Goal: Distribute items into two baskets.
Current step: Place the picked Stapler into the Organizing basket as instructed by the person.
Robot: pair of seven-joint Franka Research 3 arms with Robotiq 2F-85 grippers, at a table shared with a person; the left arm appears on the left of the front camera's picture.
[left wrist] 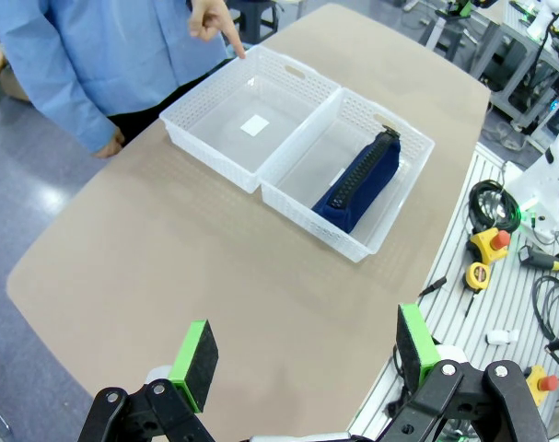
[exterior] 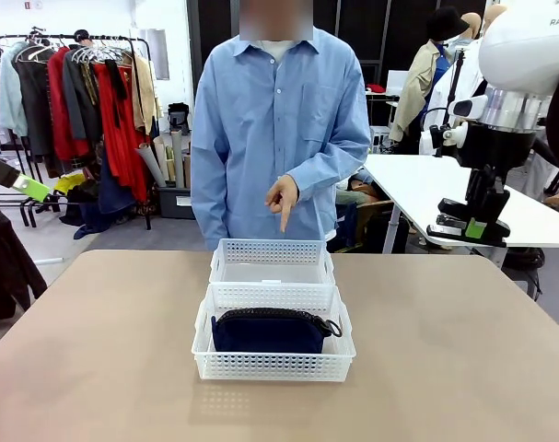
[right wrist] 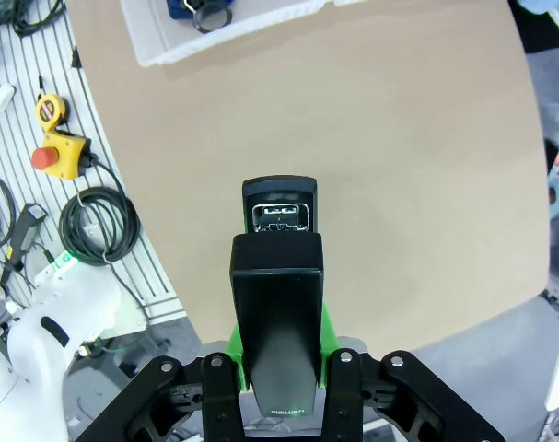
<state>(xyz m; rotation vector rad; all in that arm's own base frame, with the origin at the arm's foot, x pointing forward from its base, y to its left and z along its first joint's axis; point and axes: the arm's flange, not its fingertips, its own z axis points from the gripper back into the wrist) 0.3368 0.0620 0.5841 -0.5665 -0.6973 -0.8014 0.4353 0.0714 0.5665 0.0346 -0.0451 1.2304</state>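
Right gripper (right wrist: 277,354) raised at far right, clamped on the black stapler (right wrist: 277,304); left gripper (left wrist: 304,354) spread wide, holding nothing. Navy pouch (exterior: 272,330) stands in the near basket (exterior: 273,366) (apparently on edge); person's hand (exterior: 283,195) points down at the far basket (exterior: 272,249)

Right arm (exterior: 528,55): glossy white rounded shell, dark lettering at the upper edge, a silver ring below it, then a black wrist block.
Right gripper (exterior: 472,226): black linkage body, green pads on its fingers (right wrist: 327,336), round pivot bolts along the black links.
Left gripper (left wrist: 307,354): black links with pivot bolts, two flat green pads (left wrist: 194,364) on the fingertips.
Person (exterior: 277,138): light blue button-up shirt, collar, chest pocket, long sleeves; white undershirt at the neck.
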